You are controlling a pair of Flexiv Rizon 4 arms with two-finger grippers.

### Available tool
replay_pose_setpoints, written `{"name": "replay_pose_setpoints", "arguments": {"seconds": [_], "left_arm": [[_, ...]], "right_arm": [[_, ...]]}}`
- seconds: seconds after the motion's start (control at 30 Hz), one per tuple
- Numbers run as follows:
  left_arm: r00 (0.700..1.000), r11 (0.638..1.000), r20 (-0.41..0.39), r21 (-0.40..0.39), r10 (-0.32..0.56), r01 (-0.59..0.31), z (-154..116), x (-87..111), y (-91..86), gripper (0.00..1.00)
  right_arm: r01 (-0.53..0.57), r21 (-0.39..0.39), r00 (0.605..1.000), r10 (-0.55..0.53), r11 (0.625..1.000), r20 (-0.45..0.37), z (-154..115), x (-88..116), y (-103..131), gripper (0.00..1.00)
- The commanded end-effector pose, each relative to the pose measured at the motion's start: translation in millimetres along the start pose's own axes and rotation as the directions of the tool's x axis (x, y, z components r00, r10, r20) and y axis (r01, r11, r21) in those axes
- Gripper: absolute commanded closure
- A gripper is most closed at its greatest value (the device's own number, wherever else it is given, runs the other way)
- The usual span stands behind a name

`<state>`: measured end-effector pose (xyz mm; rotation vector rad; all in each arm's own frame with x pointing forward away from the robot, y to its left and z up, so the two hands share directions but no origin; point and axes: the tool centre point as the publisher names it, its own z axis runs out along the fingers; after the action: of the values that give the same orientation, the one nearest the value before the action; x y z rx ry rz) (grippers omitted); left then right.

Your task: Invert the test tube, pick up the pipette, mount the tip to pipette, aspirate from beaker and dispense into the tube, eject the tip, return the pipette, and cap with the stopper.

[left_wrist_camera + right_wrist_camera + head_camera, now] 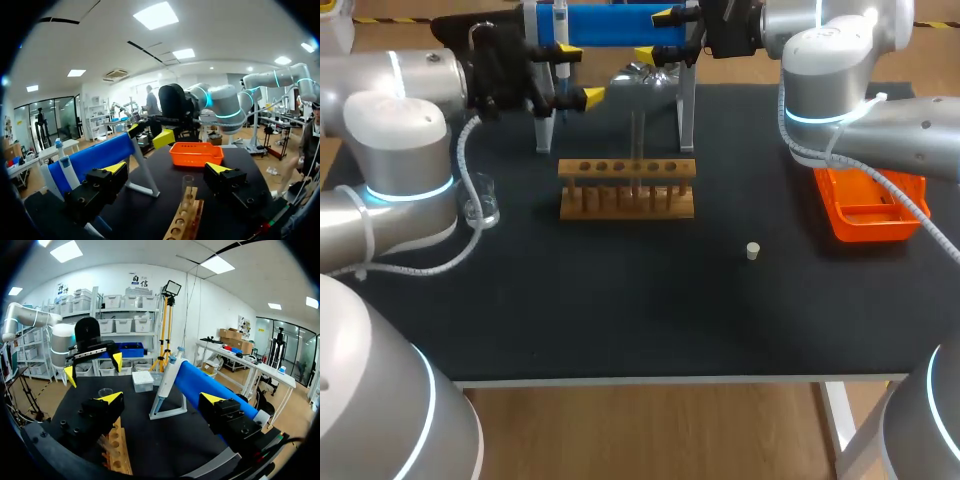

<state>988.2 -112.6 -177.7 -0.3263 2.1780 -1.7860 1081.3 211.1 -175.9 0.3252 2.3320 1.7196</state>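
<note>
**Step in hand (judgement).** Early stage: nothing is grasped, the pipette is on its stand and the stopper lies loose. I cannot tell which end of the tube is up, so the step is either the inversion or the pipette pick-up.

**Task items, with the rack as the centre of the black worktop (620, 320)**
- Wooden test-tube rack with a row of holes (626, 190): centre.
- Clear glass test tube (187, 186): upright in a rack hole, below and between the two end effectors.
- White pipette with blue top (166, 385): 11 o'clock, hanging at one end of the blue bar stand on white legs (610, 24), which spans 12 o'clock.
- Clear lidded tip box (142, 381): 10 o'clock, behind the left arm.
- Small clear glass beaker (480, 200): 9 o'clock, well apart from the rack.
- Small white stopper (752, 251): 4 o'clock, alone on the worktop.
- Orange plastic tray (865, 228): 3 o'clock, near the worktop's edge.

**End effectors**
- Left end effector (578, 72): fingers spread, empty, at 11 o'clock, just beside the pipette.
- Right end effector (655, 35): fingers spread, empty, at 12 o'clock by the blue bar, facing the left one.

**Next move calls for (judgement).** A descent between the stand's legs to take the tube by its upper part, or a side approach to the pipette body.

**Edges and room.** The blue bar and its white legs crowd the 12 o'clock side, and the two end effectors are near each other there. The widest room is at 6 o'clock. The beaker sits near the left arm's cable.
</note>
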Motion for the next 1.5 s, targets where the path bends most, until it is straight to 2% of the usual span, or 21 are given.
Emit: {"name": "replay_pose_setpoints", "arguments": {"seconds": [0.03,0.43,0.77,1.03,1.5], "left_arm": [[0.998,0.999,-0.065,-0.035,0.005,-0.007,15.8,-1.9,8.4,0.0],[0.981,0.996,-0.191,-0.079,0.028,-0.043,40.0,18.5,25.4,0.0],[0.976,0.988,-0.219,-0.15,-0.002,-0.032,61.5,30.2,47.6,0.0],[0.969,0.98,-0.246,-0.19,0.005,-0.053,76.1,43.8,57.2,0.0],[0.974,0.967,-0.227,-0.252,-0.011,-0.048,86.7,45.1,70.2,0.0]], "right_arm": [[0.0,0.001,1.0,0.0,1.0,0.0,-0.6,0.1,0.1,0.0],[0.0,0.001,1.0,0.0,1.0,0.0,-0.6,0.1,0.1,0.0],[0.0,0.001,1.0,0.0,1.0,0.0,-0.6,0.1,0.1,0.0],[0.0,0.001,1.0,0.0,1.0,0.0,-0.6,0.1,0.1,0.0],[0.0,0.001,1.0,0.0,1.0,0.0,-0.6,0.1,0.1,0.0]]}}
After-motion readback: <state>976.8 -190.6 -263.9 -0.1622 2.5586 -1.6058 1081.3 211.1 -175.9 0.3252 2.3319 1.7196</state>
